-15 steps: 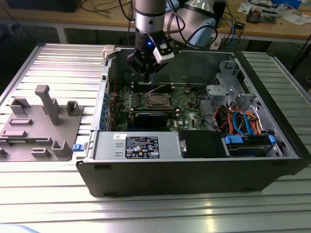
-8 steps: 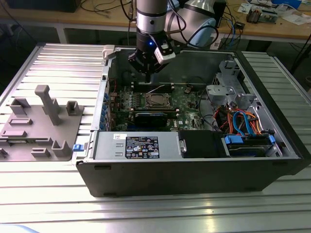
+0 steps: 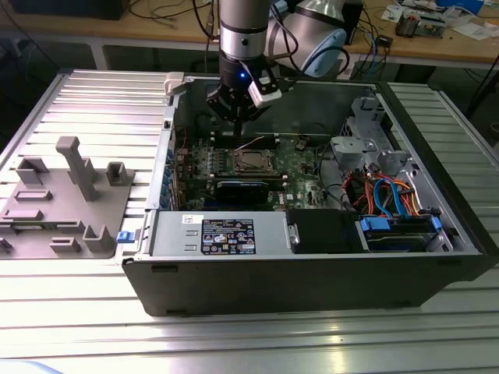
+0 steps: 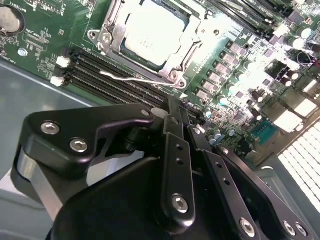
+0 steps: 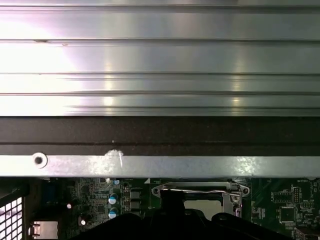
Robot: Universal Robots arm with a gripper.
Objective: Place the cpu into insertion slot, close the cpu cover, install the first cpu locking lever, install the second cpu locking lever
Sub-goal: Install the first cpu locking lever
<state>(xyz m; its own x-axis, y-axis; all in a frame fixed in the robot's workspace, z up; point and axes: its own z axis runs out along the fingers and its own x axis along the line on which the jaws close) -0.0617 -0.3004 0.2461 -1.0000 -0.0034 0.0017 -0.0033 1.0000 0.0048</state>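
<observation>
In the exterior view, a grey fixture block (image 3: pixel 66 199) is set on the slatted table (image 3: pixel 93 101) at nine o'clock of the open computer case (image 3: pixel 312 257), well apart from the work. Inside the case, the cpu (image 3: pixel 251 160) is seated in the insertion slot (image 3: pixel 251 173) at the board's middle. In the second wrist view the cpu cover (image 4: pixel 192 37) is seen lying flat around the chip's grey top, so the closing appears done. A thin wire locking lever (image 4: pixel 131 78) is seen along the socket's near edge, beside the memory slots (image 4: pixel 105 67). The gripper (image 3: pixel 238 105) is held at twelve o'clock of the socket, above the board; its fingers (image 4: pixel 172 125) are drawn together with nothing between them. Room is bounded by the case's rear wall (image 5: pixel 160 135).
</observation>
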